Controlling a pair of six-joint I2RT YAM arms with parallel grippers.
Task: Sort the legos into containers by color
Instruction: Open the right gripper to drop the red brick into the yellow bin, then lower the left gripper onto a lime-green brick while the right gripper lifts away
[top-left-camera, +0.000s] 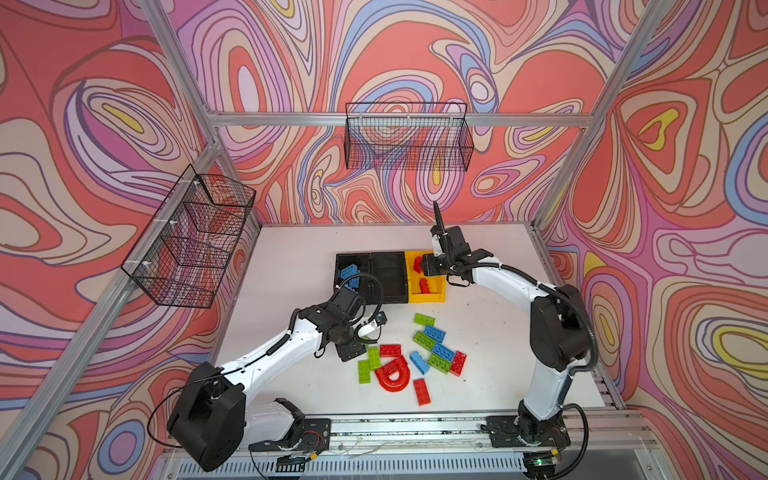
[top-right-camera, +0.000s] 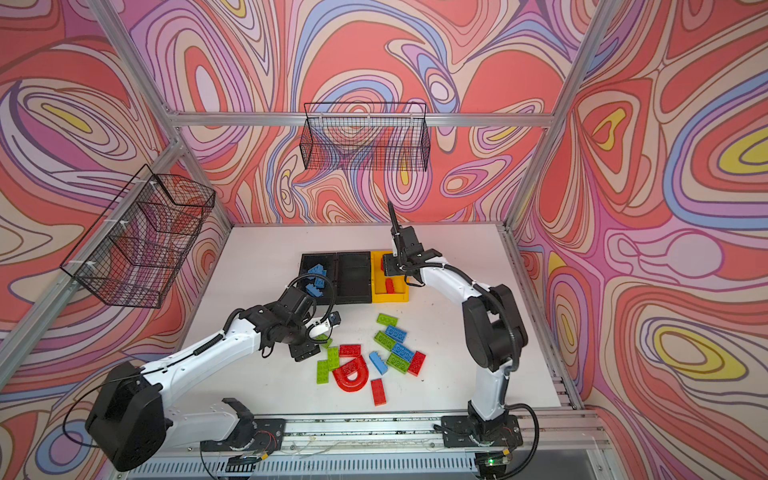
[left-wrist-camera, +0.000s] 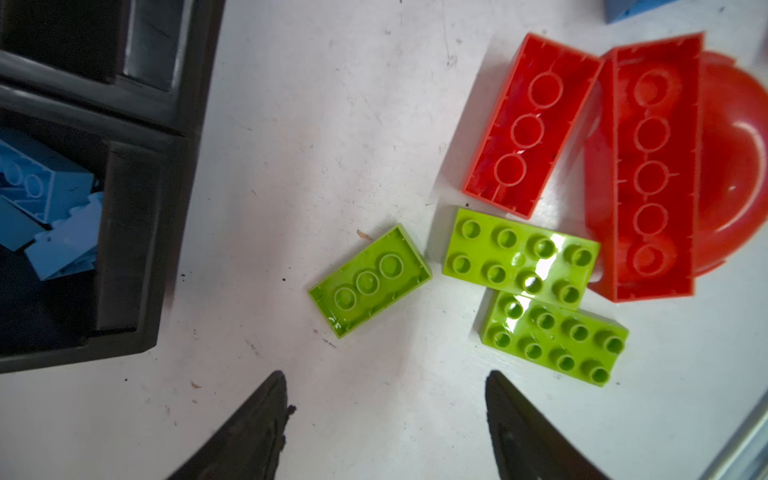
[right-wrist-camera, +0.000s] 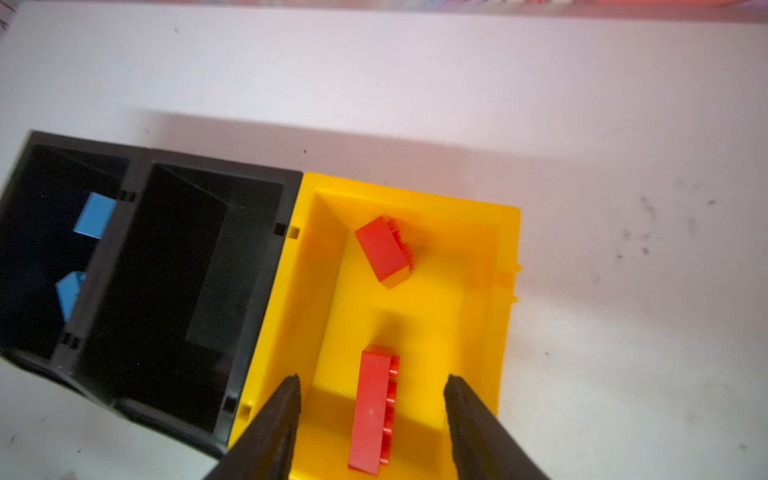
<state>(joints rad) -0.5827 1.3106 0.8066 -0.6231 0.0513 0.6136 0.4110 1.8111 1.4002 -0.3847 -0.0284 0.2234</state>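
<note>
1. white table (top-left-camera: 291, 257), scuffed, dark specks
2. black wire basket (top-left-camera: 409, 141), on back wall above table's far edge
3. tiered wire basket (top-left-camera: 189, 241), tilted, above table's left edge
4. aluminium frame (top-left-camera: 291, 119), bars around table
5. swirly pink-red walls (top-left-camera: 665, 166), behind and beside table
6. metal rail (top-left-camera: 407, 428), along table's near edge

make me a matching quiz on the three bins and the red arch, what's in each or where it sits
Things:
1 yellow bin
2 middle black bin
3 outer black bin
4 red arch

States:
a blue bricks inside
b lying on the table, unsorted
c red bricks inside
d no bricks seen inside

Pairs: 1-c, 2-d, 3-a, 4-b
</note>
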